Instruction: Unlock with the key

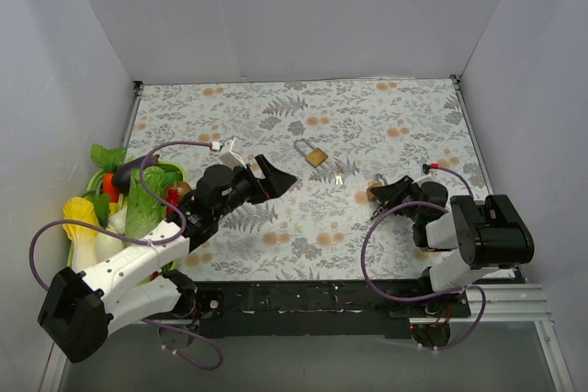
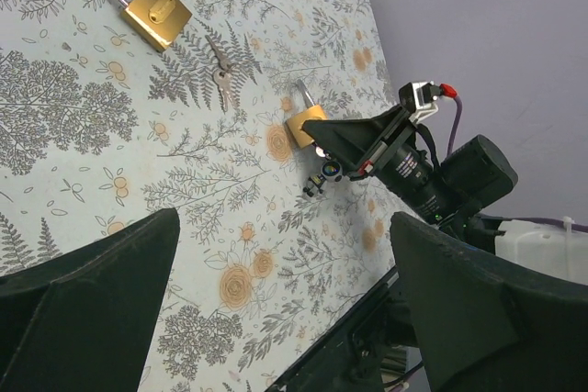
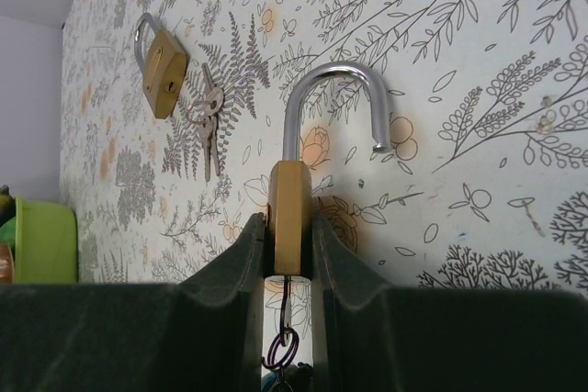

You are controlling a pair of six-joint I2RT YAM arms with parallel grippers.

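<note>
My right gripper is shut on the brass body of a padlock. The padlock's steel shackle stands swung open, one end free. A key with a ring hangs from the underside of the padlock, between my fingers. From above, this padlock sits low over the table at the right. My left gripper hovers open and empty over the middle of the table, its fingers wide apart. A second brass padlock lies flat with its shackle closed, and loose keys lie beside it.
A green basket of toy vegetables stands at the left edge, beside the left arm. White walls enclose the flower-patterned table on three sides. The second padlock and loose keys lie between the two grippers.
</note>
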